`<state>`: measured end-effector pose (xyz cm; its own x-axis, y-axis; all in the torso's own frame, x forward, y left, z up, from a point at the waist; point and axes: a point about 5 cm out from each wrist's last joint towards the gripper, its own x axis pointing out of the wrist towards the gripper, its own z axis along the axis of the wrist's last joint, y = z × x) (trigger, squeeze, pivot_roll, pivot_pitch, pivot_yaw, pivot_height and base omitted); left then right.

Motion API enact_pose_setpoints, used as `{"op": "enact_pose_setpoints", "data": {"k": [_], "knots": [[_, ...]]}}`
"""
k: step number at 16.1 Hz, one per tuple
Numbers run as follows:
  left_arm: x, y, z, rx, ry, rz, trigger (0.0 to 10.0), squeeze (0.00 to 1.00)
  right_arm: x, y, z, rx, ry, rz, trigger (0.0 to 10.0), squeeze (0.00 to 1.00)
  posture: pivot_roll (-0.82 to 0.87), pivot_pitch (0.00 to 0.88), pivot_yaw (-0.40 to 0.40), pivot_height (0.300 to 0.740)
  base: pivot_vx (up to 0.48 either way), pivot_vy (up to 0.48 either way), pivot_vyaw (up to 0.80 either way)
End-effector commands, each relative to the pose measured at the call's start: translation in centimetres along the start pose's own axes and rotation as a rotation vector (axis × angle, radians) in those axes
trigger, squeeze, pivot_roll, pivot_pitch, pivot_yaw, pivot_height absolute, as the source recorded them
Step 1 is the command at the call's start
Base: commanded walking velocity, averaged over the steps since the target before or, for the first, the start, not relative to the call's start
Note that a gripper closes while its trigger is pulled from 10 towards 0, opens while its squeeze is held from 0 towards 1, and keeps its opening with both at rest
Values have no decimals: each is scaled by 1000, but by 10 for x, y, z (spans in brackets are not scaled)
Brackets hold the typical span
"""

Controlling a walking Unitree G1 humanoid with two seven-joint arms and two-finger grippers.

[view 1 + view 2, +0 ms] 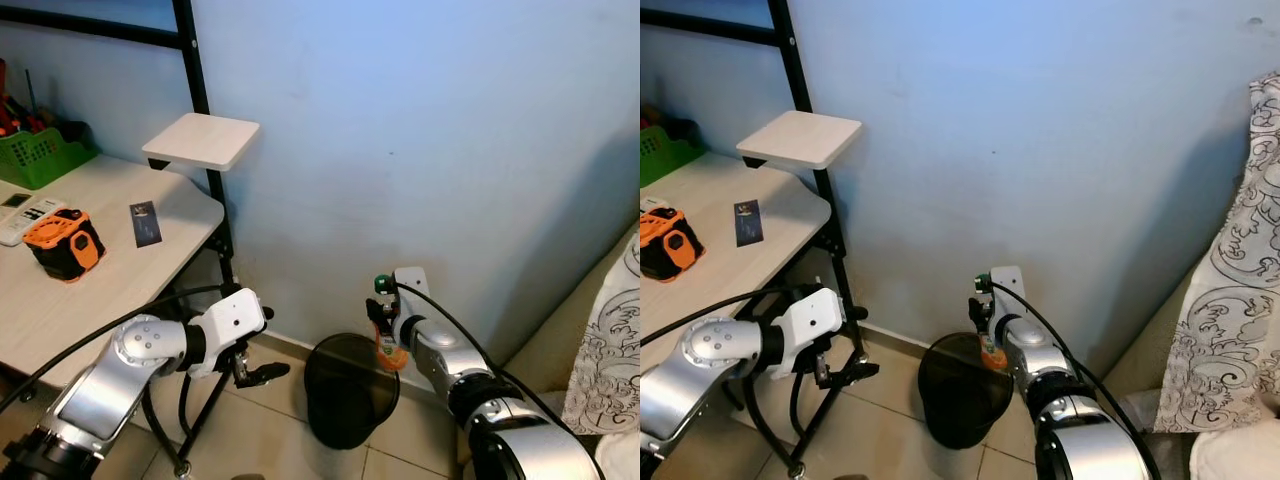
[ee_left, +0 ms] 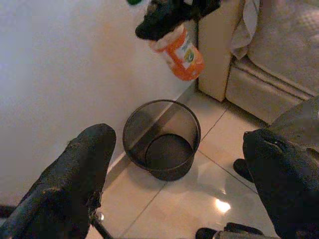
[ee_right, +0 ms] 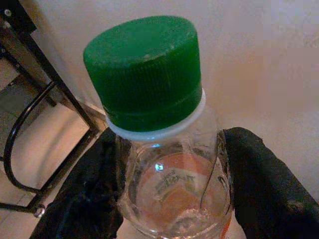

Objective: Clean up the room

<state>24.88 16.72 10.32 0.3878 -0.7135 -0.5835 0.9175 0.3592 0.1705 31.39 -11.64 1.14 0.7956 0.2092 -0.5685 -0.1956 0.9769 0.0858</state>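
Note:
My right gripper (image 1: 382,322) is shut on a clear plastic bottle (image 1: 386,338) with a green cap (image 3: 143,69) and an orange label. It holds the bottle upright above the rim of a black mesh waste bin (image 1: 350,388) that stands on the tiled floor by the blue wall. The bin (image 2: 162,139) looks empty inside. My left gripper (image 1: 262,373) hangs open to the left of the bin, low beside the desk leg, with nothing between its fingers (image 2: 75,174).
A pale desk (image 1: 110,270) at the left carries an orange and black device (image 1: 64,243), a dark card (image 1: 145,222), a white remote and a green basket (image 1: 38,155). A small shelf (image 1: 202,140) sticks out from a black frame. A patterned cloth (image 1: 1230,300) drapes over beige furniture at the right.

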Motion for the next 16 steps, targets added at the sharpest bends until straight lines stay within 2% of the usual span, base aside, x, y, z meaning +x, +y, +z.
{"op": "enact_pose_setpoints", "data": {"k": [1, 4, 5, 6, 10, 11, 16], "knots": [[-3, 4, 1, 31, 14, 4, 10000, 0, 2, 1, 8, -37, -23, -13, 10000, 0, 207, 0, -33, 740, 0, 0, 0], [-4, 4, 1, 25, 11, 1, 10000, 0, 3, 3, 11, -32, -31, -16, 10000, 0, 212, 0, -38, 740, 0, 0, 0], [-4, 2, 0, 20, 9, -3, 10000, 0, 3, 3, 12, -30, -38, -21, 10000, 388, 212, 0, -40, 740, 0, 0, 0], [-4, 1, 0, 17, 9, -4, 10000, 0, 3, 3, 14, -20, -45, -23, 10000, 1000, 213, 0, -42, 740, 0, 0, 0], [-4, 1, 0, 14, 6, 0, 10000, 0, 4, 8, 14, -10, -42, -3, 10000, 1000, 217, 0, -48, 740, 0, 0, 0], [-4, 2, 0, 13, 5, 2, 10000, 0, 4, 10, 12, -15, -36, 2, 10000, 0, 217, 0, -48, 740, 0, 0, 0], [-3, 3, 0, 16, 5, 1, 10000, 0, 4, 9, 6, -13, -23, -6, 10000, 0, 215, 0, -42, 740, 0, 0, 0]]}}
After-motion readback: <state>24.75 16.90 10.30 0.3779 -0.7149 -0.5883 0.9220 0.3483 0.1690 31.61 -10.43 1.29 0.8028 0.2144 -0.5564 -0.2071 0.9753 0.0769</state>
